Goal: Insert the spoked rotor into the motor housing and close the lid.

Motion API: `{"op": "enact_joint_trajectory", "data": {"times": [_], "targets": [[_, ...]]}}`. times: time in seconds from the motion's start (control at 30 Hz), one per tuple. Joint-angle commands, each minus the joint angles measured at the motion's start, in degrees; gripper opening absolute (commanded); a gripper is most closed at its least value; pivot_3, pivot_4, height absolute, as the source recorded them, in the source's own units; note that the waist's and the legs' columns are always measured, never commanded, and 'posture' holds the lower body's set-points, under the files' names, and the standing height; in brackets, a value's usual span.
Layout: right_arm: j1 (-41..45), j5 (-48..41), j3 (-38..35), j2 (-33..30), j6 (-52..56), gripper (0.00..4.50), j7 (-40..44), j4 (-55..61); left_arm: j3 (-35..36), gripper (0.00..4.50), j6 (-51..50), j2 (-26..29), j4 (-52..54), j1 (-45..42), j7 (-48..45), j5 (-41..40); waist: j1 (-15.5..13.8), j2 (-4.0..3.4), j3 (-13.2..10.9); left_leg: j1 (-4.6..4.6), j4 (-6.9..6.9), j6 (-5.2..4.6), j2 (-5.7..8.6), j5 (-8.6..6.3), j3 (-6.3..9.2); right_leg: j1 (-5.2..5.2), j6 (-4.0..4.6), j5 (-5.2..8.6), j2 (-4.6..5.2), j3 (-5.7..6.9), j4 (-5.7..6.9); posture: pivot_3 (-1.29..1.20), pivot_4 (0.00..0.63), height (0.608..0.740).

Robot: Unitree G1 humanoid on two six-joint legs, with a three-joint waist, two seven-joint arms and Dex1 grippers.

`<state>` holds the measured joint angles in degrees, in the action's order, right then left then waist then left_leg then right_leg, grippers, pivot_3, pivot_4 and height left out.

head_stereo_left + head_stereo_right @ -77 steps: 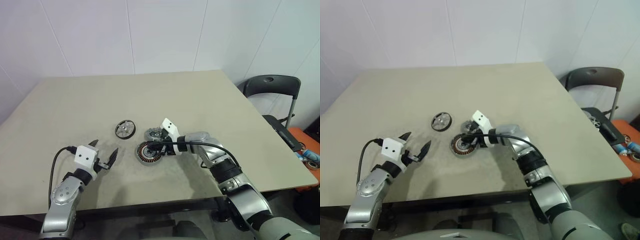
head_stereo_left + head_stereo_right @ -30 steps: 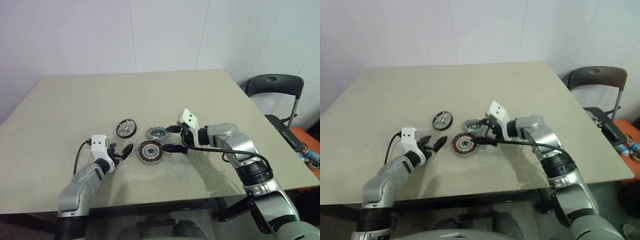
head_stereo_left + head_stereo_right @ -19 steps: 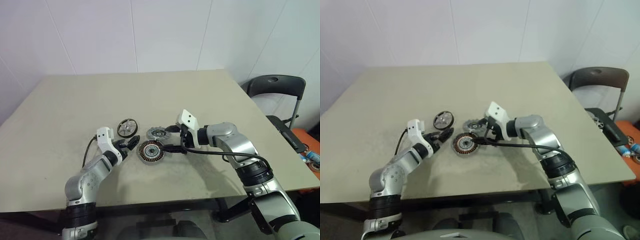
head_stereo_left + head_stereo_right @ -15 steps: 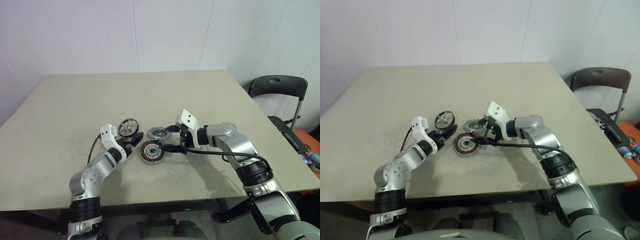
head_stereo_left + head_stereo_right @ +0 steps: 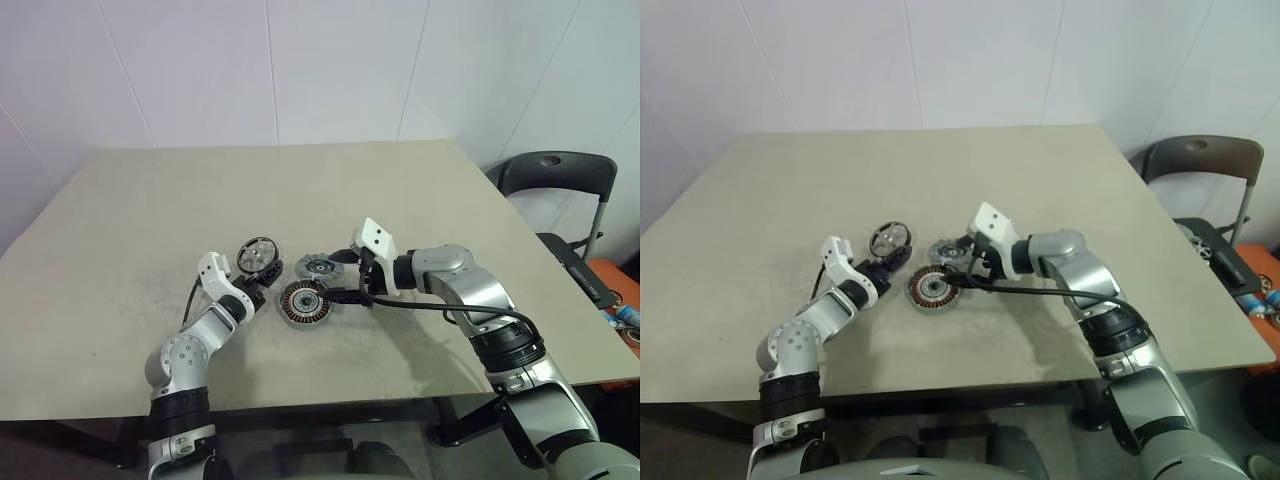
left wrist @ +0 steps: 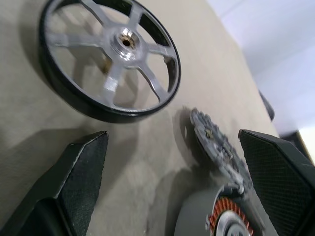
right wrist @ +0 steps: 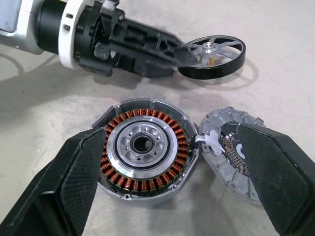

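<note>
A wide beige matte-topped desk (image 5: 420,190) stands against a white panelled wall (image 5: 330,70). Beside the desk's right edge is a dark grey plastic folding chair (image 5: 560,190) with a metal frame. Low at the far right edge, part of an orange object (image 5: 620,285) shows, with a small light blue item (image 5: 622,314) beside it; what these are cannot be told.

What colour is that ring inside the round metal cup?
Copper-orange windings ring the motor housing; clearest in the right wrist view.
</note>
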<state>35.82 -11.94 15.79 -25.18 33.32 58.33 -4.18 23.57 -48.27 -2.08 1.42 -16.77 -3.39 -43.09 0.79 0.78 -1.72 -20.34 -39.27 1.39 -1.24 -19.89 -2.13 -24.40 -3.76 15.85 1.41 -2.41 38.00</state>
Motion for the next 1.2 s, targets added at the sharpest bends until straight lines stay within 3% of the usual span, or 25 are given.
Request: {"op": "enact_joint_trajectory", "data": {"times": [0.03,0.87,1.2], "targets": [[1.54,-0.40,-0.43,0.45,-1.14,4.46,-0.23,2.39,2.05,4.50,4.08,-0.94,-0.75,-2.83,1.13,-1.72,-0.03,0.01,0.00,0.00,0.00,0.01,0.01,0.01,0.01,0.00,0.00,0.00,0.00,0.00,0.00,0.00,0.000,0.740],[1.53,0.23,-0.41,1.33,-1.88,4.46,-1.58,1.51,4.71,4.50,5.77,-1.19,-11.49,-8.40,10.35,-4.41,-0.11,0.05,0.04,0.09,-0.03,0.02,0.43,0.13,0.56,0.14,-0.04,-0.02,0.03,0.01,0.11,0.00,0.000,0.740],[1.77,0.42,-0.54,1.84,-2.10,4.50,-2.21,0.79,5.10,1.18,4.08,-0.40,-13.34,-9.16,12.33,-5.60,-0.06,0.05,0.04,0.08,-0.03,0.02,0.47,0.18,0.58,0.16,-0.08,-0.05,0.06,0.01,0.09,0.00,0.000,0.740]]}}
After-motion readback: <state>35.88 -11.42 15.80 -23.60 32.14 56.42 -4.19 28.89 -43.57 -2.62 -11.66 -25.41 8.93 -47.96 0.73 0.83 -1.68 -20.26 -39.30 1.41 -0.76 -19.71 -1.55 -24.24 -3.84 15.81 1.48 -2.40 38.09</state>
